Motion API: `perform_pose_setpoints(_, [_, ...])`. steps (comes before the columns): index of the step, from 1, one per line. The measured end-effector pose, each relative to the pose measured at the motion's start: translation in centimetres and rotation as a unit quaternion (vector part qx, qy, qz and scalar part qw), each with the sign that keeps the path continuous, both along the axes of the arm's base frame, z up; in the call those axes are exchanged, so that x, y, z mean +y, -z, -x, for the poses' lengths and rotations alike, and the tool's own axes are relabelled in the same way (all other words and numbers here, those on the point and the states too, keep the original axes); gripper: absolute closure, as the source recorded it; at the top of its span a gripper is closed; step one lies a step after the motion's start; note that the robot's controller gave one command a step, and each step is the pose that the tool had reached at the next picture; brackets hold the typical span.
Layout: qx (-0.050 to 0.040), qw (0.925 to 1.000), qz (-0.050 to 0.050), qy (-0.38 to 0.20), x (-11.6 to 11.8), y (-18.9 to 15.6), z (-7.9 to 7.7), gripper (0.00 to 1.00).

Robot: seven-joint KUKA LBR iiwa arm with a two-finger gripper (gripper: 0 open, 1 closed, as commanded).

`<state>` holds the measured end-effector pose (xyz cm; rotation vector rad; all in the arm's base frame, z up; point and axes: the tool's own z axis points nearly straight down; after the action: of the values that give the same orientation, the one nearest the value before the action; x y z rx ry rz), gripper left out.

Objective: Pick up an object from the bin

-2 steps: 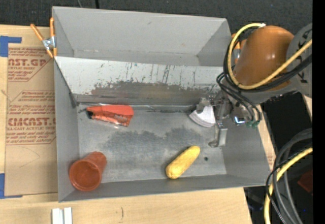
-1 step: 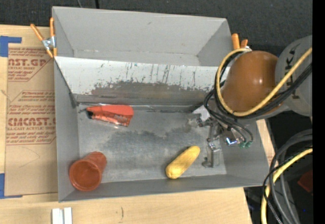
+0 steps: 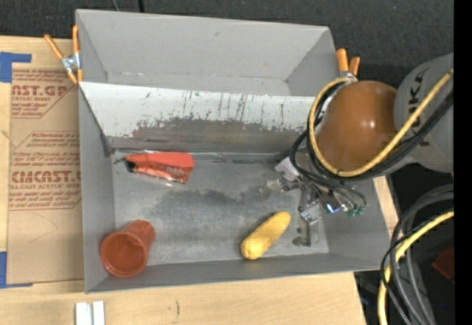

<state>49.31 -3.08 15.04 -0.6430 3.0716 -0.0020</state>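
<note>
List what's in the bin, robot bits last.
bin: 1, grey metal, centre of view
packet: 1, red, on the floor at left, near the back wall
cup: 1, orange-red, front-left corner, mouth showing
cob: 1, yellow, oblong, front floor, right of centre
gripper: 1, metal, low at front right, just right of the cob
arm: 1, brown-orange cover, yellow and black cables, reaching in from the right
</note>
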Motion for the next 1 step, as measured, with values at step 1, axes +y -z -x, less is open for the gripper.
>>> perform_pose_setpoints(1, [-0.0020,0.9904,0.001,-0.138,0.10,6.83,0.68,0.00])
